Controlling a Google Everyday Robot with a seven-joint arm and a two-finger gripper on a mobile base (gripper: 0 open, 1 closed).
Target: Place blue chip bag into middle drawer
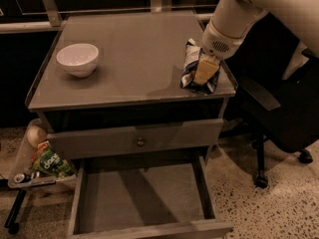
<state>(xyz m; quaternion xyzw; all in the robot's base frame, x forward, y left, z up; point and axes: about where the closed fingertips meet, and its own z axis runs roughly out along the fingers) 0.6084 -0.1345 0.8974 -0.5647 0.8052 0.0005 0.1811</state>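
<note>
The blue chip bag (191, 58), a small crinkly dark blue snack bag with white patches, is held in the air over the front right corner of a wide grey flat-topped cabinet (139, 44), just beside the top's right edge. It is not in any drawer.

A thick white robot arm (234, 19) reaches down from the upper right over that corner. To the right of the cabinet stands a black office chair on castors (279, 108), on a speckled stone floor (269, 208).

At the bottom of the cabinet the middle drawer (142, 198), a wide shallow grey drawer with a plain flat floor and low side walls, is pulled out toward the viewer. Above it is a closed grey drawer front with a small round metal knob (140, 142).

A round white bowl (78, 59) sits on the left side of the cabinet top, well apart from the bag.

The gripper (202, 76) at the arm's end is clamped on the bag, with one tan finger (207, 69) lying across the bag's front face.

A green snack packet (51, 164) lies low on the left, beside the cabinet.
</note>
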